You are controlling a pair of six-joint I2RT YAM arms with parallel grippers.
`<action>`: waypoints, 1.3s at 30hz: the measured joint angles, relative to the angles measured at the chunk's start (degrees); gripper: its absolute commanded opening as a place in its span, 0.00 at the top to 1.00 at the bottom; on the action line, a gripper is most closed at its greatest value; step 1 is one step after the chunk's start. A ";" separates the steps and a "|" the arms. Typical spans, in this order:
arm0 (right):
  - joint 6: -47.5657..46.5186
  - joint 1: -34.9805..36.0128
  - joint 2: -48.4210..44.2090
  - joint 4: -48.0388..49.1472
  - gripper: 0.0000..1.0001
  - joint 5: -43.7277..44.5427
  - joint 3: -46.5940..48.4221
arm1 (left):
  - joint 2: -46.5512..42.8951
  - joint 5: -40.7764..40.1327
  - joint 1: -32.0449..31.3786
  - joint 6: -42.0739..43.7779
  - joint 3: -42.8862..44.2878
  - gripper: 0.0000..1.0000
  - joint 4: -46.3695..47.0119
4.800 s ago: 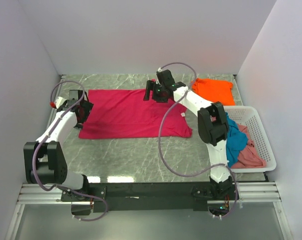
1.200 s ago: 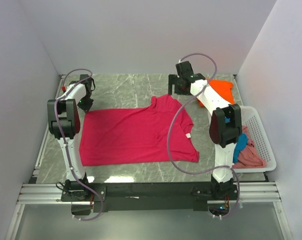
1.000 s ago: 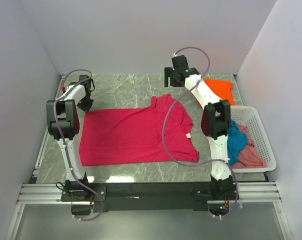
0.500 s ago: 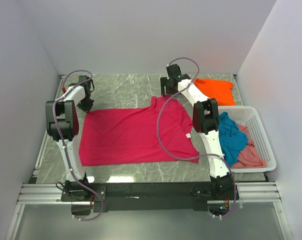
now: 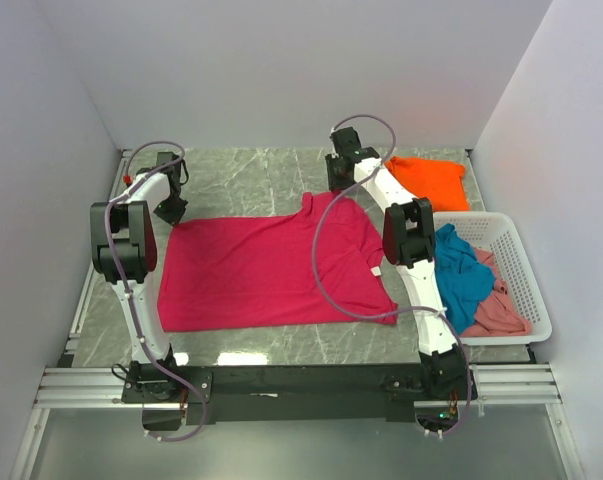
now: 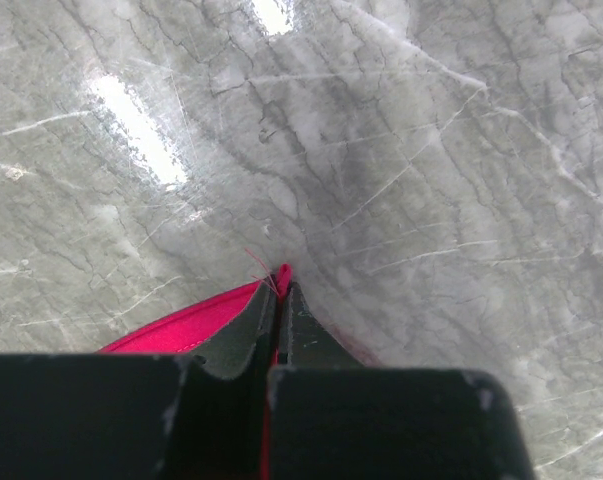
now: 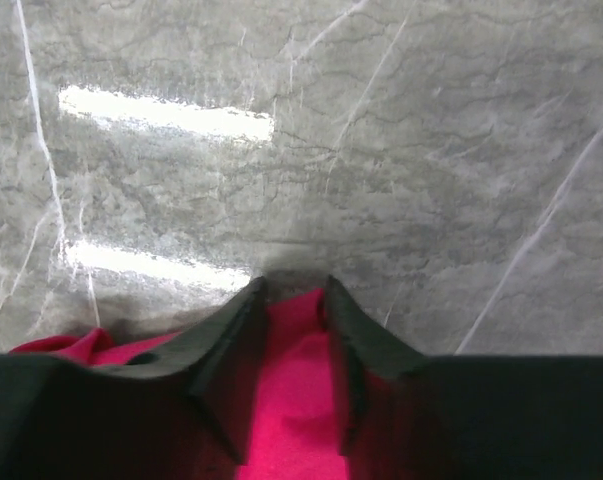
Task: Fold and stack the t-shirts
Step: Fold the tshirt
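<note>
Crimson t-shirt (image 5: 271,270) spread flat on the marble table (image 5: 251,175), neck end towards the right, hem end towards the left.

Left gripper (image 5: 171,212) at the shirt's far-left corner. Wrist view: its jaws are pressed together on the very tip of that corner, a loose thread poking out just past the fingertips (image 6: 266,300). Cloth trails back under the claw; bare marble ahead.

Right gripper (image 5: 338,182) at the shirt's far-right edge, by the neck and shoulder. Wrist view: jaws part-way apart, straddling a ridge of crimson cloth that fills the gap between the fingers (image 7: 231,330). Not pinched tight; the cloth edge lies level with the fingertips, marble beyond.

Orange t-shirt (image 5: 431,182) lies folded at the far-right of the table, just beside the right arm, apart from the crimson one.

White lattice basket (image 5: 526,270) on the right holds a teal t-shirt (image 5: 461,275) and a pink t-shirt (image 5: 496,310), both bunched.
</note>
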 measured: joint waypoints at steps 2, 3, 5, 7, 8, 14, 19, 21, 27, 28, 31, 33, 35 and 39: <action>-0.07 0.00 0.00 -0.02 0.80 -0.15 -0.02 | 0.00 0.00 0.00 0.00 0.00 0.99 0.00; -0.17 0.00 0.00 -0.07 0.87 -0.17 -0.07 | -0.04 0.02 0.00 0.02 -0.07 0.99 0.07; -0.02 0.00 0.00 -0.04 1.00 -0.22 -0.28 | -0.28 0.07 0.00 0.02 -0.37 0.99 0.17; 0.15 0.00 -0.17 0.04 1.00 -0.26 -0.50 | -0.42 0.11 -0.02 0.04 -0.55 0.99 0.11; 0.15 0.00 -0.37 0.17 1.00 -0.33 -0.85 | -0.44 0.13 -0.02 0.04 -0.55 0.99 0.11; -0.13 0.33 -6.14 1.20 1.00 0.31 -9.79 | -1.51 1.22 -0.02 0.22 -1.79 0.99 0.11; -0.26 0.55 -15.54 4.17 1.00 -0.90 -20.37 | -4.20 2.38 -0.04 0.68 -4.61 0.99 0.17; -0.31 0.66 -19.06 5.25 1.00 -1.60 -23.45 | -5.38 2.71 -0.07 1.05 -5.33 0.99 0.11; -0.90 1.11 -28.20 9.88 1.00 -3.15 -34.03 | -9.94 3.50 -0.20 1.31 -8.22 0.99 1.38; -0.92 1.20 -29.51 10.97 1.00 -3.32 -36.30 | -10.88 3.78 -0.24 1.36 -9.01 0.99 1.81; -0.83 1.49 -32.72 12.17 1.00 -3.54 -42.56 | -13.18 4.20 -0.35 1.40 -10.64 0.99 2.12; -0.61 1.66 -34.91 12.68 1.00 -3.54 -46.38 | -14.08 4.20 -0.39 1.40 -11.39 0.99 2.49; -0.11 1.84 -37.48 13.03 1.00 -3.34 -50.42 | -14.82 4.22 -0.42 1.36 -12.50 0.99 3.10; 1.25 2.36 -43.87 13.46 1.00 -2.64 -57.11 | -16.22 4.63 -0.42 1.18 -15.39 0.99 3.78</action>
